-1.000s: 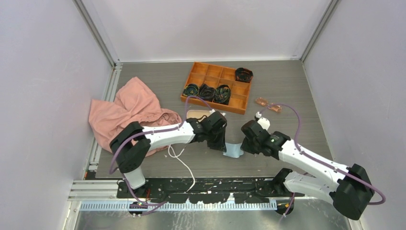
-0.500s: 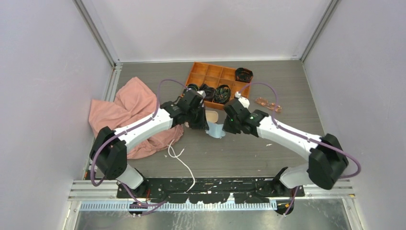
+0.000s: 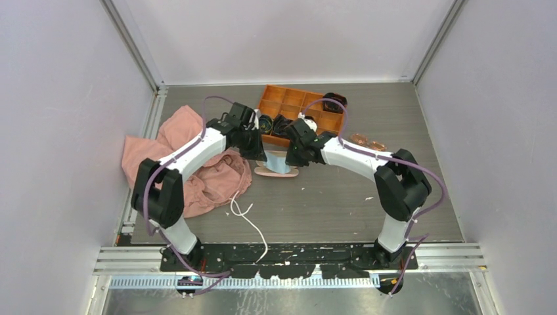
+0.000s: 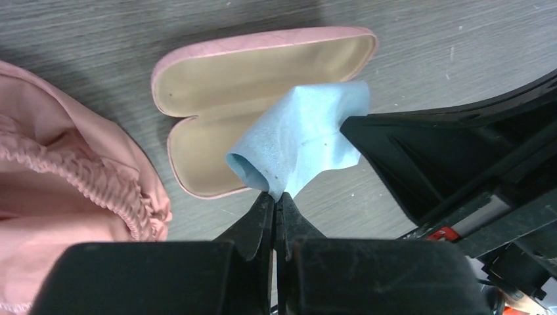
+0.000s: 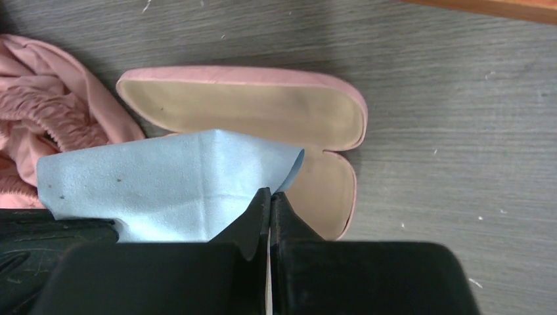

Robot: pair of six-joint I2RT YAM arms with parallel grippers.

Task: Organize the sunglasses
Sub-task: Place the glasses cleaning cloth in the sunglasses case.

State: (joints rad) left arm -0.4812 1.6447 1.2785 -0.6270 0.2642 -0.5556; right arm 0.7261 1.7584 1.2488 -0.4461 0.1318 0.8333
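top view: both arms have carried a light blue cloth (image 3: 277, 163) out over the open pink hard case (image 3: 274, 174); the small pinkish-orange sunglasses (image 3: 368, 142) lie on the grey desk (image 3: 328, 203), apart to its right. left wrist: left claw (image 4: 276, 197) clamped on a cloth corner. right wrist: right claw (image 5: 269, 193) pinching another — cloth goes in first, likely.

Pinkish-orange sunglasses (image 3: 360, 139); blue cloth (image 4: 299, 134); pink case (image 4: 249, 72).

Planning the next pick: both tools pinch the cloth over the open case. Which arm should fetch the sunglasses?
Right, probably. The sunglasses lie on its side, close by its forearm; the left tool would have to reach across the case.
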